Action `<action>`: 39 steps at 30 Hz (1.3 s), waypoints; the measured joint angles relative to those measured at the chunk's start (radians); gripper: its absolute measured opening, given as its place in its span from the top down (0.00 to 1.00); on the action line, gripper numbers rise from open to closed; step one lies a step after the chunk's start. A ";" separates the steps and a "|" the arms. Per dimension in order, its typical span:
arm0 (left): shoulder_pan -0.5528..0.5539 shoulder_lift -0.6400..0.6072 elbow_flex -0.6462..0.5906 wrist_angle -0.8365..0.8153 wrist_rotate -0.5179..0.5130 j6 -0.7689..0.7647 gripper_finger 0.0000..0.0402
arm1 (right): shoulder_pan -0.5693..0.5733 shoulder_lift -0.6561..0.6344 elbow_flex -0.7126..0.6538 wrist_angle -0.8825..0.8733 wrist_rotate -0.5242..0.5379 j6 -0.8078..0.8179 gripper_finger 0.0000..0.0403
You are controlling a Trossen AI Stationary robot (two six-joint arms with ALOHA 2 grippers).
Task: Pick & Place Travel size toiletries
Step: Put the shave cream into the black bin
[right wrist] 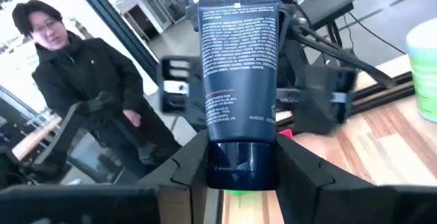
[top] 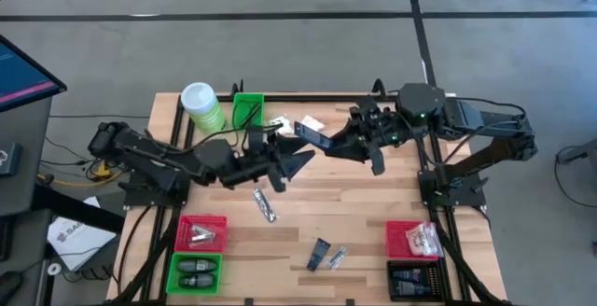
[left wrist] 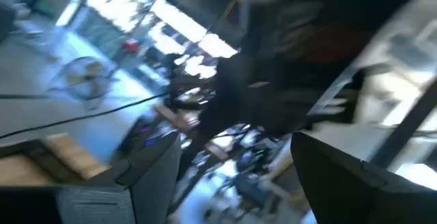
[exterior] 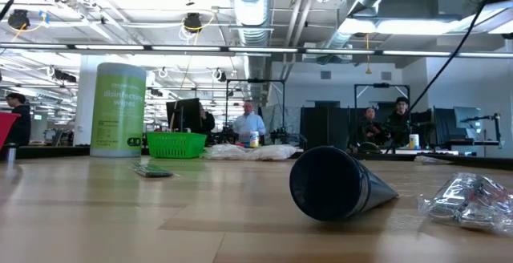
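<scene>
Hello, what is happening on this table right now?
Two robot arms are sorting small toiletries into bins. The right gripper holds a dark tube above the middle of the table, cap end between its fingers. The left gripper is just beside it, open and empty. Several small packets lie loose on the table. The red bin and green bin already hold items.

I see a glossy dark plastic tube [right wrist: 239,87], wood-plank table [top: 354,213], crinkly clear-film sachets [exterior: 469,200], woven-look green basket [exterior: 176,144].

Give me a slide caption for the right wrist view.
Right gripper clamps a dark blue tube by its cap end, a person in black watching behind.
</scene>
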 joint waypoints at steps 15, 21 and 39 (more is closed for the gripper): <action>0.055 -0.003 0.002 0.109 0.036 0.078 0.31 | -0.002 0.000 0.000 0.042 0.109 0.021 0.70; 0.088 -0.002 0.002 0.137 0.103 0.078 0.31 | -0.002 0.000 0.000 0.040 0.116 0.037 0.70; 0.113 0.020 0.002 0.142 0.145 0.075 0.31 | -0.015 0.047 0.000 0.026 0.135 0.047 0.70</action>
